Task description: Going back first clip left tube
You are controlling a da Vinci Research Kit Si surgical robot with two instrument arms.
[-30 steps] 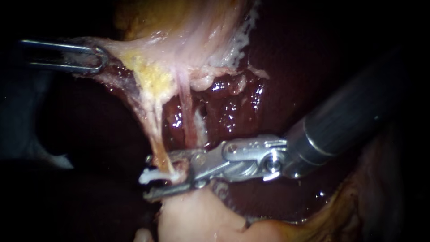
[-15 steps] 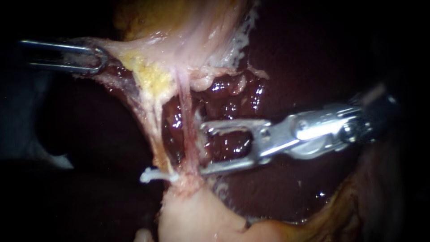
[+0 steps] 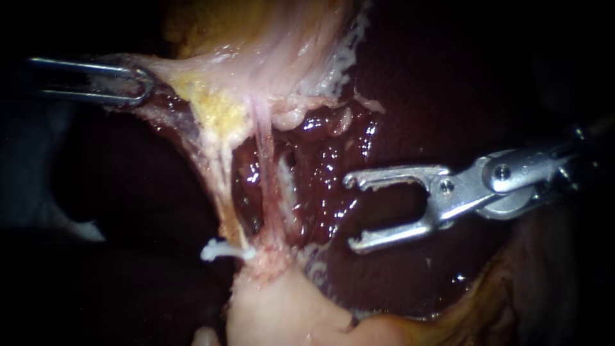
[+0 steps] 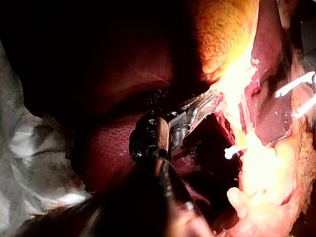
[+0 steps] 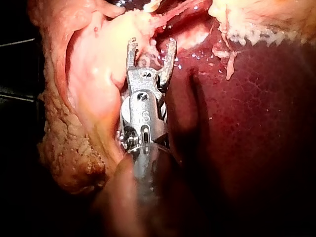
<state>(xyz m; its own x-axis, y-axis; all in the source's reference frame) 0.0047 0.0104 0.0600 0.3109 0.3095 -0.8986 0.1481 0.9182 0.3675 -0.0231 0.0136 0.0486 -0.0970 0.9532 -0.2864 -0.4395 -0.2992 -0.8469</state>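
My right instrument (image 3: 352,213): jaws wide, empty, right of clip (image 3: 218,250). Left instrument (image 3: 142,86): jaws clamp tissue (image 3: 176,77) above clip. Risk: careless swing snags tube (image 3: 224,198), dislodging clip

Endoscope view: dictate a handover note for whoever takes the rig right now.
Left instrument: jaws shut on tissue, holding it stretched to the left.
Right instrument: jaws open and empty, standing clear to the right of the left tube.
Clip: sits across the foot of the left tube.
Done: the clip is on.
Left: probably only to draw the Right instrument farther back.
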